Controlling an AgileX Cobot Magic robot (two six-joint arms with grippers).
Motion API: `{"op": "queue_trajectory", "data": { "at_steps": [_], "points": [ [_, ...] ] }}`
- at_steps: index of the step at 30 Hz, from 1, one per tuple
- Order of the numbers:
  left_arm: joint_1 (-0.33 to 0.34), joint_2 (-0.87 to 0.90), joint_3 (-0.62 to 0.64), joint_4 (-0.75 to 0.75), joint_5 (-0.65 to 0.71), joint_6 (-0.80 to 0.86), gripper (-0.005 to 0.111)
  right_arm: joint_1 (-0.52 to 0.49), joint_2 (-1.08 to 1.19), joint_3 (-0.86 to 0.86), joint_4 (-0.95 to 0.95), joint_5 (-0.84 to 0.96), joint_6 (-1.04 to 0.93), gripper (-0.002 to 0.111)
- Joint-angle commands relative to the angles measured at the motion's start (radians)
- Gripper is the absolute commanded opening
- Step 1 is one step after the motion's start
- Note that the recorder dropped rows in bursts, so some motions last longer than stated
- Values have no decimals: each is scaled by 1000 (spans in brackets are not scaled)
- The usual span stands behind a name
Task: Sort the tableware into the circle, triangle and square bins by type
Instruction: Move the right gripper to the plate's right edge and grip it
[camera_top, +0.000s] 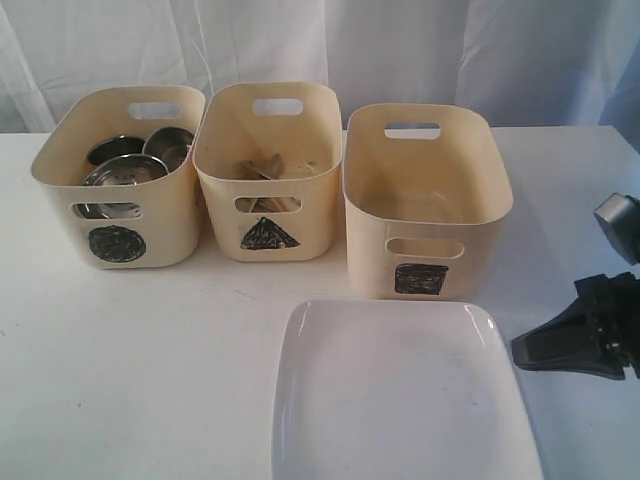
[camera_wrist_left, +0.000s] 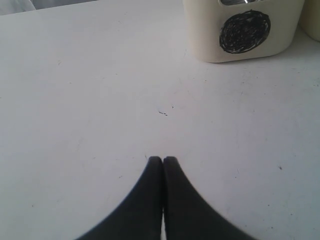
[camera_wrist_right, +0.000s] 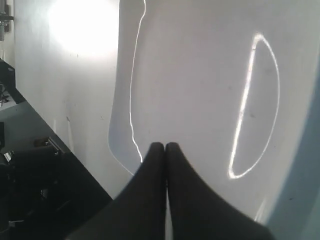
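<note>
Robot lab setup, white table (camera_top: 150, 380), white draped curtain backdrop (camera_top: 400, 50)

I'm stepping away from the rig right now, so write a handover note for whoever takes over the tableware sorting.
Left gripper: fingers shut, empty, over bare table near the circle bin.
Right gripper: fingers shut, empty, at the white plate's right edge.
Done: steel bowls in the circle bin; wooden pieces in the triangle bin.
Left: the plate lies on the table before the square bin, which shows nothing inside; it probably goes there.
</note>
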Motion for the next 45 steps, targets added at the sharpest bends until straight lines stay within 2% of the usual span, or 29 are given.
{"op": "queue_trajectory", "data": {
  "at_steps": [1, 6, 12, 20, 23, 25, 28, 30, 32, 37, 45],
  "points": [
    [-4, -3, 4, -6, -1, 0, 0, -48, 48, -8, 9, -7, -92, 0],
    [-4, -3, 4, -6, -1, 0, 0, -106, 161, -12, 45, 16, -150, 0],
    [-4, -3, 4, -6, -1, 0, 0, -121, 248, -30, 63, 16, -206, 0],
    [-4, -3, 4, -6, -1, 0, 0, -123, 251, -34, 54, -108, -181, 1],
    [-4, -3, 4, -6, -1, 0, 0, -123, 251, -36, 56, -156, -174, 13],
    [-4, -3, 4, -6, -1, 0, 0, -123, 251, -36, 58, -178, -165, 27],
    [-4, -3, 4, -6, -1, 0, 0, -123, 251, -36, 60, -180, -165, 54],
    [-4, -3, 4, -6, -1, 0, 0, -121, 257, -36, 81, -180, -165, 67],
    [-4, -3, 4, -6, -1, 0, 0, -116, 272, -36, 88, -175, -165, 69],
    [-4, -3, 4, -6, -1, 0, 0, -87, 321, -36, 90, -173, -169, 66],
    [-4, -3, 4, -6, -1, 0, 0, -55, 349, -36, 134, -162, -271, 66]
  ]
}}
